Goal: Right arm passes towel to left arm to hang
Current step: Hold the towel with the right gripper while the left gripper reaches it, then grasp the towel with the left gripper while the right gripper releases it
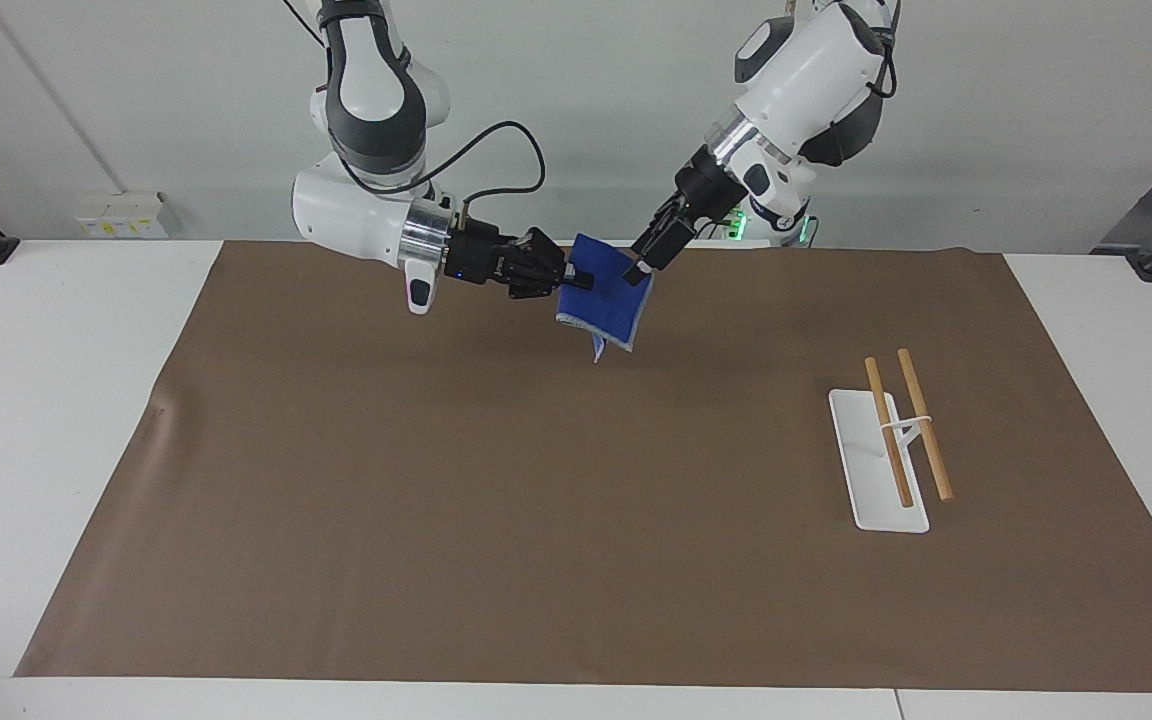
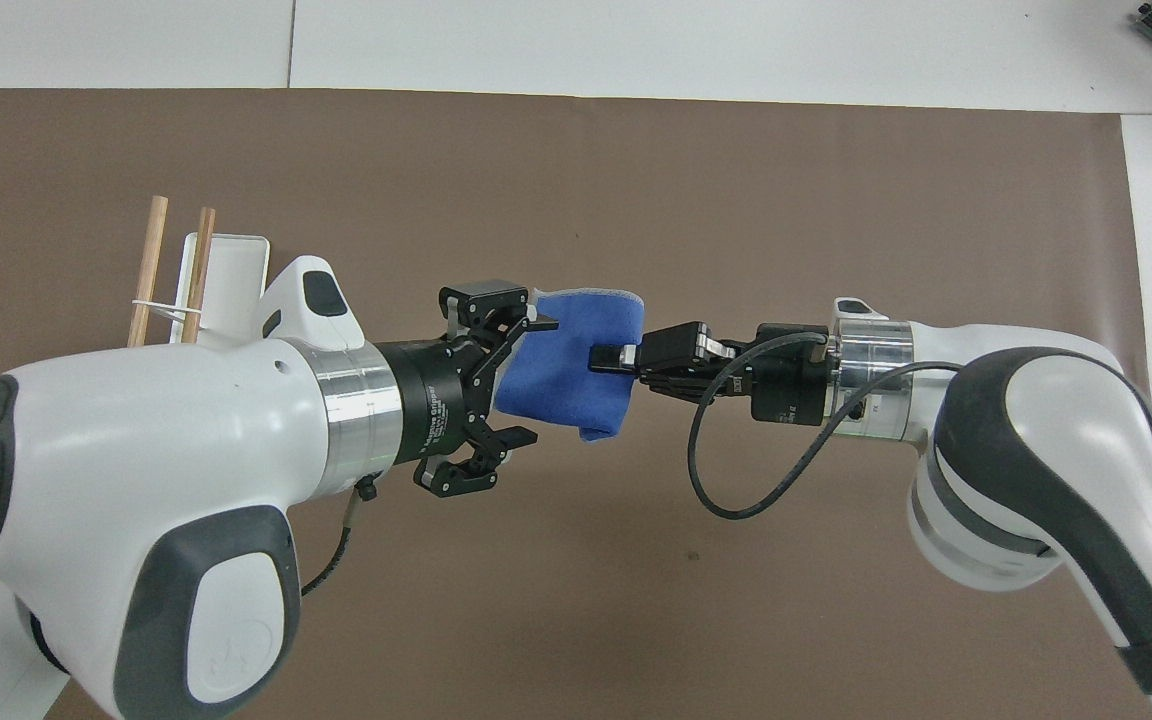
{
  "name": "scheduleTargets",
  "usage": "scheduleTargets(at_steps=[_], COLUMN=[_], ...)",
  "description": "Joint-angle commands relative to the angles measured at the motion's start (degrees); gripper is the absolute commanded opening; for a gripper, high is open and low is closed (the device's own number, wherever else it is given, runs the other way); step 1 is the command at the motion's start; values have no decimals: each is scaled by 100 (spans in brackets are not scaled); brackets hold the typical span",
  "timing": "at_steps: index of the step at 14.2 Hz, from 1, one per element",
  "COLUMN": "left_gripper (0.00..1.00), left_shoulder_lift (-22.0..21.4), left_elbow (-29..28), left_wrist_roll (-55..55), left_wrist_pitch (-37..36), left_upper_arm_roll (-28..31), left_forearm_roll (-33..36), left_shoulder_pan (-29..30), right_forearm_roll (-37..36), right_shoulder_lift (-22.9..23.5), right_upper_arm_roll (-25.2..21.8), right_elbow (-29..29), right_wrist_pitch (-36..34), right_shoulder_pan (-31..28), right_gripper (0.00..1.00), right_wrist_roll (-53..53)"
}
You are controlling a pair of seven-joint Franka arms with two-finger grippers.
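Note:
The blue towel (image 1: 608, 298) (image 2: 568, 372) hangs in the air over the brown mat, held by one edge. My right gripper (image 1: 576, 278) (image 2: 611, 357) is shut on that edge and holds the towel out level. My left gripper (image 1: 639, 263) (image 2: 526, 380) is open, its two fingers standing around the towel's free edge, one finger (image 2: 511, 437) below it and one (image 2: 536, 324) above in the overhead view. In the facing view its tip is at the towel's upper corner.
The rack (image 1: 881, 460) (image 2: 221, 268), a white base with two wooden rods (image 1: 924, 424) (image 2: 148, 268), stands on the brown mat (image 1: 536, 520) toward the left arm's end, farther from the robots than the grippers. White table (image 1: 56, 400) surrounds the mat.

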Motion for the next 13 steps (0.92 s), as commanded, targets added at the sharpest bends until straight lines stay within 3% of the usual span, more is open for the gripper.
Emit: scheduleTargets(at_steps=[1,4,5,6,7,9,10,13], left_gripper=[100,100,96,83,49,12,0,0], left_shoulder_lift=[-185,-71,-62,-45,-18,-9,8,17], left_elbow=[-474,-659,-651,-642,-642,-624,-615,-607], left_wrist_roll=[-215,-224,-206,-189,-180,-171,-153,93], left_wrist_pitch=[602,1341,1438,1535,1606,1659,1668,1650], left_upper_arm_roll=[74,74,83,83,83,92,92,92], left_forearm_roll=[-110,-110,-110,-110,-110,-110,-110,-93], left_shoulder_pan=[-275,-381,-373,-364,-355,-338,-320,-267], right_forearm_roll=[159,159,159,159,151,159,159,151], right_shoulder_lift=[-55,-55,-55,-55,-55,-64,-64,-64], right_upper_arm_roll=[7,7,7,7,7,7,7,7], right_elbow=[-74,-74,-74,-74,-74,-83,-83,-83], right_wrist_pitch=[41,59,59,68,68,94,112,112], right_shoulder_pan=[-6,-6,-6,-6,-6,3,-6,3], right_gripper=[0,0,0,0,0,0,0,0], right_wrist_roll=[-34,-34,-34,-34,-34,-34,-25,-25])
